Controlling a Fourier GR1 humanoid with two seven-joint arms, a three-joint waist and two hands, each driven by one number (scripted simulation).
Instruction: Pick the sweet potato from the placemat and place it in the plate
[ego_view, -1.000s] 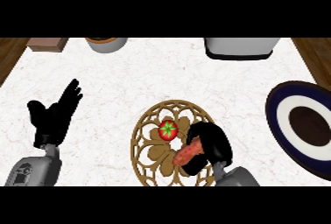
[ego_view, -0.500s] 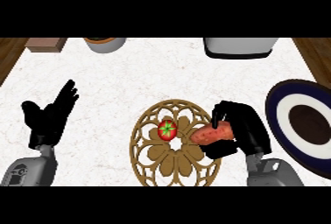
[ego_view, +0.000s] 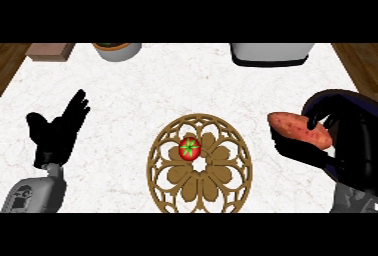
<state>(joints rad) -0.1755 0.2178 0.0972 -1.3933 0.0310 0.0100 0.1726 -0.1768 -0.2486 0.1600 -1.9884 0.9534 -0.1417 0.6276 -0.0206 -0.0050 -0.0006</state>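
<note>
Moved: sweet potato carried right, off placemat, now at plate's left edge | my right hand fingers curled round it | my left hand resting, fingers released | tomato on placemat

Red tomato at centre, grey appliance at one o'clock, potted plant at eleven, brown box beside it, white marbled worktop

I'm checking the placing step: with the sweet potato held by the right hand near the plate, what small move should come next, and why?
Probably carry it a little further right, then lower it. The right hand is curled round the sweet potato, off the placemat; the plate is mostly hidden behind the hand, so centring cannot be confirmed.
</note>
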